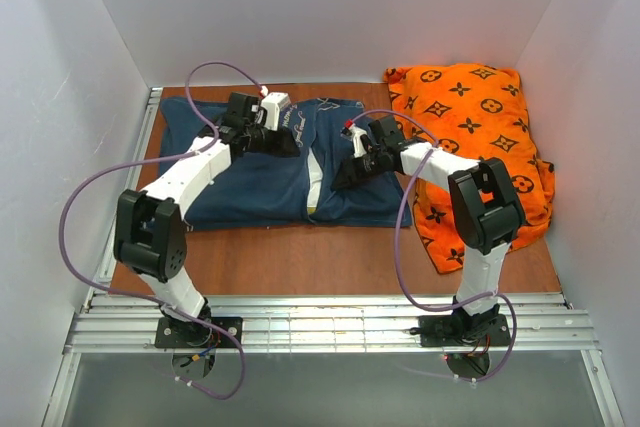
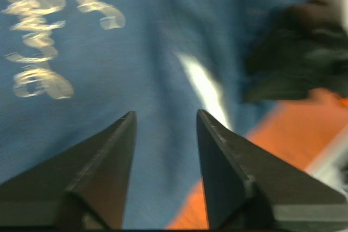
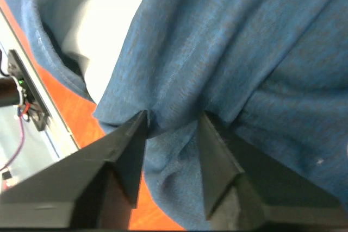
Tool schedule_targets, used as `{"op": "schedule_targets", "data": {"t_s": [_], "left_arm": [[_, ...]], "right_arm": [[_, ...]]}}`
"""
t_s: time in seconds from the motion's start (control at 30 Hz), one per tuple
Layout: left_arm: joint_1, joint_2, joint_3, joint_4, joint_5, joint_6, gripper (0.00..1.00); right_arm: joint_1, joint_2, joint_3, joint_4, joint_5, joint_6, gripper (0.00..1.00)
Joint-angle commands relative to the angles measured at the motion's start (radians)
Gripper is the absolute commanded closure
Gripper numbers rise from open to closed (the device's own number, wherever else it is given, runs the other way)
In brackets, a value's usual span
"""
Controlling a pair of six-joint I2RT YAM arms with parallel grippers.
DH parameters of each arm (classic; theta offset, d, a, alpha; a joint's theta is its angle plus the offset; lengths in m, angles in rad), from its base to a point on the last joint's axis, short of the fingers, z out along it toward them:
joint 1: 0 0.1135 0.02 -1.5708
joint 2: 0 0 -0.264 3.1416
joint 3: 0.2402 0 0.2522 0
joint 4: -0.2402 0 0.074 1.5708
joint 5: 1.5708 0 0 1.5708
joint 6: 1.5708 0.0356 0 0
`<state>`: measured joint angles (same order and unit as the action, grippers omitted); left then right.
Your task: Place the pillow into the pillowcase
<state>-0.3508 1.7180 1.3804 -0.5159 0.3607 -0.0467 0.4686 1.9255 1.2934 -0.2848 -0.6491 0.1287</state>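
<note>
L claw [image 2: 166,113]: matte black wedge fingers, spread, over pillowcase [image 1: 255,187].
R claw [image 3: 173,115]: spread, tips on creased navy cloth.
Pillowcase: soft, rumpled, mid table [image 1: 300,257].
Pillow [image 1: 315,180]: white sliver at case opening.

Left claw [image 2: 166,115], jaws apart, over the navy pillowcase [image 2: 136,52] (pale cursive writing upper left); white sliver of pillow [image 2: 204,88] at centre, counter [image 2: 288,134] lower right.

Lab booth: white walls [image 1: 330,7], aluminium rails [image 1: 330,327]
</note>
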Motion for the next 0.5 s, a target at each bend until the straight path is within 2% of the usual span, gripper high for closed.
{"op": "schedule_targets", "data": {"t_s": [0.0,0.03,0.2,0.4,0.47], "left_arm": [[-0.007,-0.133,-0.044,0.127,0.377,-0.131,0.55],[-0.017,-0.129,-0.058,0.143,0.421,-0.192,0.53],[-0.034,-0.043,-0.112,0.264,0.451,-0.332,0.53],[-0.048,0.061,-0.127,0.29,0.289,-0.45,0.53],[-0.048,0.087,-0.135,0.312,0.294,-0.502,0.52]], "right_arm": [[-0.001,-0.06,-0.026,-0.024,-0.034,0.002,0.67],[-0.008,-0.069,-0.029,-0.022,-0.037,0.005,0.67],[-0.024,-0.123,-0.028,-0.025,-0.024,-0.001,0.68],[-0.022,-0.077,-0.028,-0.037,0.072,-0.026,0.7],[-0.024,-0.059,-0.026,-0.037,0.083,-0.026,0.71]]}}
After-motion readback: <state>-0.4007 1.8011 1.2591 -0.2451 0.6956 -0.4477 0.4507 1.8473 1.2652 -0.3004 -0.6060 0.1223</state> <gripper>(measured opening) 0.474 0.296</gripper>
